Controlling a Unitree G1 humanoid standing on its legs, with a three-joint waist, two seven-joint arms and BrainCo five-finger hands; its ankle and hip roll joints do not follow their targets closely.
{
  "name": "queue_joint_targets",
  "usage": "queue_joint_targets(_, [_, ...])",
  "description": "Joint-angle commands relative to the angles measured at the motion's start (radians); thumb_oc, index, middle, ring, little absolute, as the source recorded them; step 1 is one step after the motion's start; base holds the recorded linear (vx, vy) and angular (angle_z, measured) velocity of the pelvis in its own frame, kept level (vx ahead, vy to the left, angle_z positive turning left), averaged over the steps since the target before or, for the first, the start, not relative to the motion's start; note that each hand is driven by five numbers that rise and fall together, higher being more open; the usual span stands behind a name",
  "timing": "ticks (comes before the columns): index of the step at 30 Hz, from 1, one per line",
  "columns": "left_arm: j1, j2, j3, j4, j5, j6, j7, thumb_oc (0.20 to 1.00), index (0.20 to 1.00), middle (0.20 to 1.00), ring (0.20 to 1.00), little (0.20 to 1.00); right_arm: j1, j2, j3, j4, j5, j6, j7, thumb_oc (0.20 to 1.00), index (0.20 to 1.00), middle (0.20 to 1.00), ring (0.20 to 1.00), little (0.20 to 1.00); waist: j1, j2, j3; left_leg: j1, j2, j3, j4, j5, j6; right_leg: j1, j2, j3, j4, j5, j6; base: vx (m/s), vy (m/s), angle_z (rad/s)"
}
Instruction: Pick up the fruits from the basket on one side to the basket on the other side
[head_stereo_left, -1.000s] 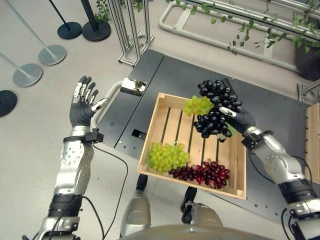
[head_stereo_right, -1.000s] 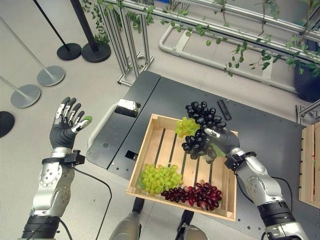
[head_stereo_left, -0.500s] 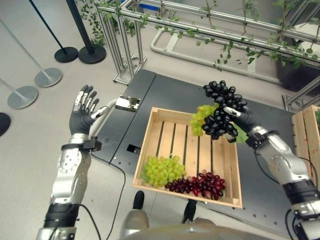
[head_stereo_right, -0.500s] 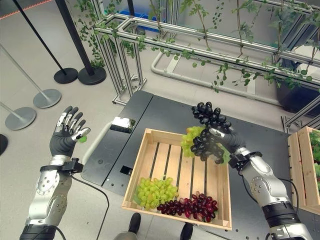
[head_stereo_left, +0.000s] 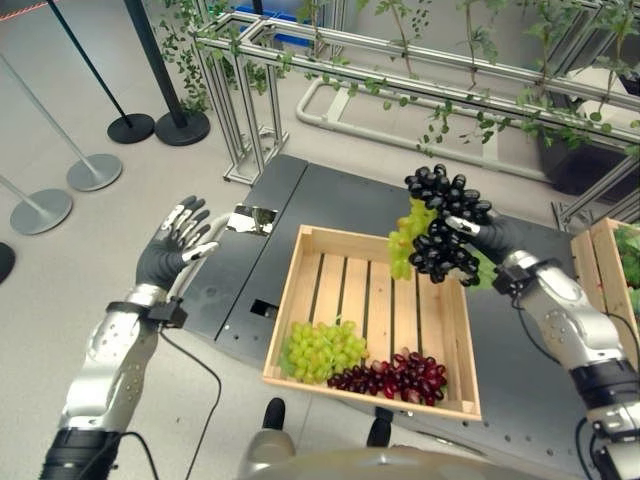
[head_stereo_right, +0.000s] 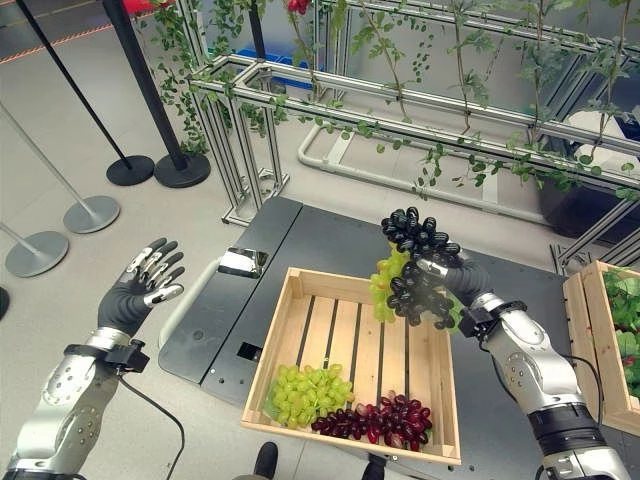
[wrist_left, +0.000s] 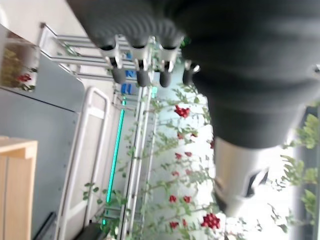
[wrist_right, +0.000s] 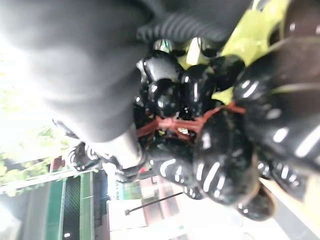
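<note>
- My left robot hand (head_stereo_left: 173, 252) is raised out to my left, palm facing inward, fingers straight and spread, holding nothing.
- My left forearm slants up from the lower left to that wrist.
- My right robot hand (head_stereo_right: 455, 276) is lifted, fingers curled around a dark grape bunch (head_stereo_right: 418, 262).
- My right forearm runs up from the lower right, elbow bent.

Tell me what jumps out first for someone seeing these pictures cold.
The right hand grips a bunch of black grapes with green grapes among them, held above the far right corner of the wooden crate. Green grapes and red grapes lie along the crate's near edge. The left hand hangs open over the floor, left of the dark platform.
</note>
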Motion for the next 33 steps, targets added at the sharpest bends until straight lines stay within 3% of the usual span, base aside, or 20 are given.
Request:
queue_joint_targets(1, [-0.025,0.039,-0.015,-0.006,-0.022,-0.029,-0.007,1.000,1.000,1.000,1.000,1.000,-0.060,-0.051,-0.061,-0.126,-0.040,-0.101,-0.001,0.200,0.200,0.200,0.200,0.200,0.011,-0.023,-0.085,0.016,-0.049,0.007,0.011,-0.075,0.042,0.039,-0.018,-0.009,0.084,-0.137,0.061,0.00,0.000,0.00])
queue_joint_targets(7, [-0.014,0.013,-0.022,-0.006,0.034,-0.036,-0.002,1.000,1.000,1.000,1.000,1.000,-0.049,0.005,-0.030,-0.114,-0.016,-0.091,0.023,0.200,0.200,0.200,0.200,0.200,0.015,-0.026,-0.084,0.016,-0.053,0.008,0.006,-0.073,0.046,0.045,-0.021,-0.005,0.064,-0.123,0.060,0.00,0.006,-0.03])
queue_joint_targets(10, [-0.015,0.020,-0.003,-0.006,0.049,-0.034,-0.003,1.000,1.000,1.000,1.000,1.000,-0.069,-0.056,-0.038,-0.144,-0.094,-0.079,0.028,0.200,0.200,0.200,0.200,0.200,0.015,-0.026,-0.085,0.019,-0.053,0.010,0.004,-0.073,0.045,0.046,-0.021,-0.004,0.062,-0.121,0.061,0.00,0.000,0.00])
queue_joint_targets(12, [-0.011,0.016,-0.002,-0.003,0.064,-0.041,0.005,1.000,1.000,1.000,1.000,1.000,-0.054,-0.028,-0.045,-0.127,-0.028,-0.089,0.023,0.200,0.200,0.200,0.200,0.200,0.015,-0.028,-0.085,0.021,-0.053,0.009,0.004,-0.074,0.047,0.047,-0.021,-0.002,0.062,-0.121,0.061,0.00,0.000,0.00])
queue_joint_targets(22, [-0.020,0.017,-0.001,0.000,0.077,-0.042,-0.001,1.000,1.000,1.000,1.000,1.000,-0.076,-0.044,-0.040,-0.144,-0.074,-0.090,0.026,0.200,0.200,0.200,0.200,0.200,0.016,-0.037,-0.089,0.033,-0.055,0.008,0.006,-0.083,0.049,0.062,-0.019,-0.002,0.063,-0.130,0.058,0.00,0.000,0.00])
queue_joint_targets(26, [-0.020,0.019,-0.005,-0.011,0.026,-0.034,-0.021,1.000,1.000,1.000,1.000,1.000,-0.081,-0.054,-0.049,-0.148,-0.131,-0.104,0.014,0.200,0.200,0.200,0.200,0.200,0.016,-0.036,-0.091,0.039,-0.055,0.010,0.008,-0.086,0.049,0.069,-0.020,-0.003,0.063,-0.132,0.057,0.00,0.000,0.00])
queue_joint_targets(29, [-0.032,0.016,-0.039,-0.021,-0.115,-0.001,-0.058,1.000,1.000,1.000,1.000,1.000,-0.092,-0.084,-0.044,-0.173,-0.212,-0.116,0.004,0.200,0.200,0.200,0.200,0.200,0.011,-0.033,-0.094,0.041,-0.054,0.009,0.007,-0.085,0.050,0.070,-0.018,-0.004,0.063,-0.133,0.058,0.00,0.000,0.00])
queue_joint_targets(33, [-0.058,0.082,-0.124,-0.054,-0.242,0.047,-0.107,1.000,1.000,1.000,1.000,1.000,-0.125,-0.079,-0.003,-0.178,-0.266,-0.131,-0.016,0.200,0.200,0.200,0.200,0.200,0.003,-0.028,-0.092,0.043,-0.053,0.006,0.008,-0.084,0.050,0.070,-0.018,-0.004,0.066,-0.134,0.057,0.00,0.000,0.00])
